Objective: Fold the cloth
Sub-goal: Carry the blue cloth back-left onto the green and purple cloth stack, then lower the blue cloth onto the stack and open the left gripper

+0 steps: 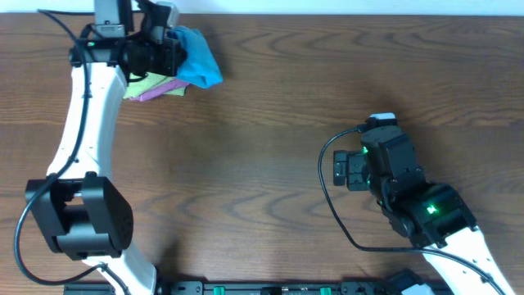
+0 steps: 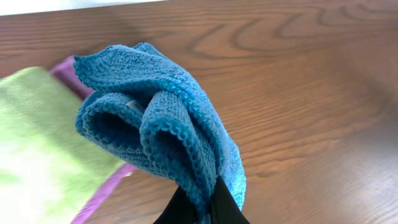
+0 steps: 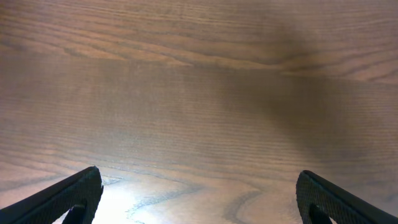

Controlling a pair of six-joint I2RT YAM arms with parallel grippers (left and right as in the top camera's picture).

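**A soft blue bundle, pinched at one edge**

My left fingers point(image 2: 217, 208) are clenched on the cloth point(image 2: 155, 143), gripping a gathered bit of its hem. The rest blooms out ahead of them in loose rolls. It sits at the far left corner of the worktop point(image 2: 311, 93), and it looks raised rather than lying flat. The lime-green cloth point(image 2: 31, 143) and the pink-purple cloth point(image 2: 68, 71) under it lie just beside and beneath the bundle.

My right fingers point(image 3: 71, 194) are spread wide and hold nothing. They hover over bare wood, well apart from the cloth.

As for handling, this is fluffy microfibre. I judge it light, limp and grippy, with nothing fragile about it. It will not slip out of a firm pinch, but it keeps no shape at all (every layer sags wherever it isn't supported). Several layers seem caught in my pinch at once, so the bundle would have to be laid out flat before any fold comes out neat.

The places to take hold are the corners and the stitched scalloped edge. A thin, single-layer nip there gives control. A pale fleck point(image 2: 134, 106) in the folds may be the tag, which would mark one edge.
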